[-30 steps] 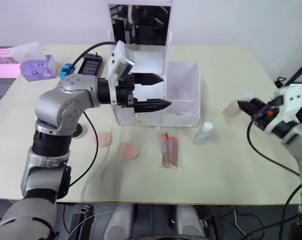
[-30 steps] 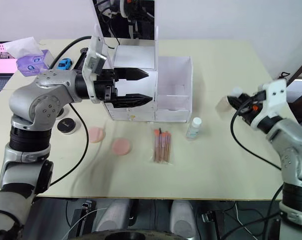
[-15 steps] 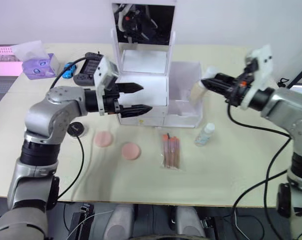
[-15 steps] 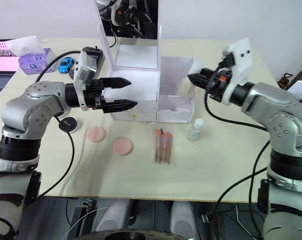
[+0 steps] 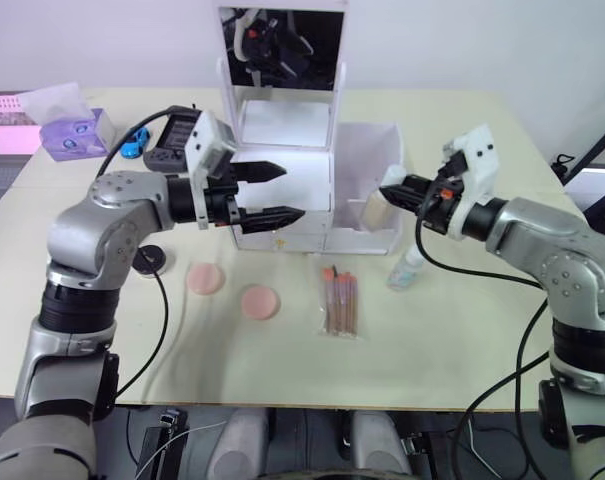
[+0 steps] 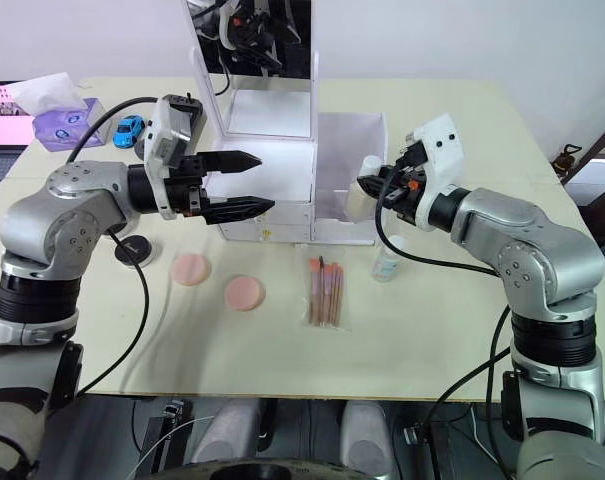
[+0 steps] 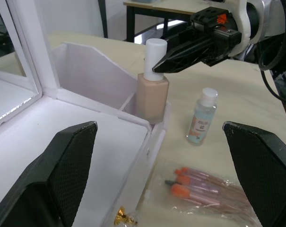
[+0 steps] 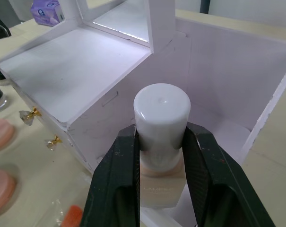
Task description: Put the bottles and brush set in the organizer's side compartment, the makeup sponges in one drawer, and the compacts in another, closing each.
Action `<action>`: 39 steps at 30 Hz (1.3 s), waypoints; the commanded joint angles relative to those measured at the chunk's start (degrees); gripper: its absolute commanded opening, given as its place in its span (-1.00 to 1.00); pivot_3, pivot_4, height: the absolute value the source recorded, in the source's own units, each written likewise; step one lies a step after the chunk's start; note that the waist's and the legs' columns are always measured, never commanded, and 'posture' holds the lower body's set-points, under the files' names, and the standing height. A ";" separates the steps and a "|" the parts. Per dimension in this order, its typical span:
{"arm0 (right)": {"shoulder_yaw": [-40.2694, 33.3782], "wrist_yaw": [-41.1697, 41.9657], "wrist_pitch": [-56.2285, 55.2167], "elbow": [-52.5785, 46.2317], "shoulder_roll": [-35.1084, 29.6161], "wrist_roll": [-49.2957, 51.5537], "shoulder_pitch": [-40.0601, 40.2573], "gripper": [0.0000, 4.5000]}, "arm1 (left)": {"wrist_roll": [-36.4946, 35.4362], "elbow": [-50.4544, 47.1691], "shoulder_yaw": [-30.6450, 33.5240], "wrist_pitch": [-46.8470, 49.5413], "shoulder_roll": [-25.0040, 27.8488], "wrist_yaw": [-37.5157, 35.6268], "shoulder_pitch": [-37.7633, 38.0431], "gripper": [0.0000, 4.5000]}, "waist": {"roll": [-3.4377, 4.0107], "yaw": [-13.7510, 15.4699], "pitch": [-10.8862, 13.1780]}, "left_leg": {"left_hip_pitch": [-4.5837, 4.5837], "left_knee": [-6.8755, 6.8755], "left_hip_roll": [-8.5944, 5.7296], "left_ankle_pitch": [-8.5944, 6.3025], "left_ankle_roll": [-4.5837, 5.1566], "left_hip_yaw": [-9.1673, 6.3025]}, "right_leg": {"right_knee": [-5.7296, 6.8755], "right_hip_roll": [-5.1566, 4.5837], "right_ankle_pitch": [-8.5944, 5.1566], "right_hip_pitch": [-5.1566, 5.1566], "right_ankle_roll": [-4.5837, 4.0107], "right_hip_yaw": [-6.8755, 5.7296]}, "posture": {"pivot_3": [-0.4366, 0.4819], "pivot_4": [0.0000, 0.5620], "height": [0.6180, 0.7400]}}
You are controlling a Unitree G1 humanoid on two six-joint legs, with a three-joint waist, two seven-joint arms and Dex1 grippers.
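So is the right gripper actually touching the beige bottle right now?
Touching. In the right wrist view, the right gripper has both fingers pressed against the beige bottle, on its white cap.

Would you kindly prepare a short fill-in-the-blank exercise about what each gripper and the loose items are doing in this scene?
1. The right gripper is shut on the cap of the ______ bottle, holding it at the side compartment.
2. The left gripper, which holds nothing, has its fingers ______.
3. The clear bottle stands on the table with its ______ cap on.
4. The two makeup sponges lying on the table are ______ in colour.

Missing words: beige; open; white; pink
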 commanded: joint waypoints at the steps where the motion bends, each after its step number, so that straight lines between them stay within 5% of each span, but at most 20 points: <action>1: -0.64 -0.53 -2.14 0.64 0.28 -2.47 -0.30 -0.67 | -0.01 -1.32 0.35 -1.07 -0.29 0.31 -1.17 1.00 | 0.00 -0.02 0.00 | 0.01 0.00 0.00 0.00 0.00 0.00 | 0.00 0.00 0.00 0.00 0.00 0.00 | -0.05 -0.47 1.00; 21: 0.83 -4.90 2.70 -1.16 3.62 -6.38 -1.09 -0.67 | 0.71 -1.15 -0.70 -1.69 -0.92 -0.35 -1.30 1.00 | 0.00 -0.06 0.00 | 0.00 -0.02 0.00 0.00 0.00 0.00 | 0.00 0.00 0.01 0.00 -0.01 0.00 | -0.05 -0.47 1.00; 28: -1.28 -3.88 3.89 -2.02 2.79 -5.24 -2.21 0.91 | -0.15 -1.57 -1.18 -0.34 -0.82 -0.90 -1.97 1.00 | 0.00 -0.06 0.00 | 0.01 -0.02 0.00 0.00 0.00 0.00 | 0.00 0.00 0.01 0.00 0.00 0.00 | -0.05 -0.47 1.00; 39: -12.83 9.09 -1.07 0.94 -7.30 -0.76 0.22 0.98 | 1.41 2.80 1.10 -3.84 2.81 -2.89 -0.31 1.00 | 0.00 0.02 0.00 | -0.01 -0.04 0.00 0.00 0.00 0.01 | -0.03 -0.01 0.00 0.00 0.01 0.00 | -0.05 -0.47 1.00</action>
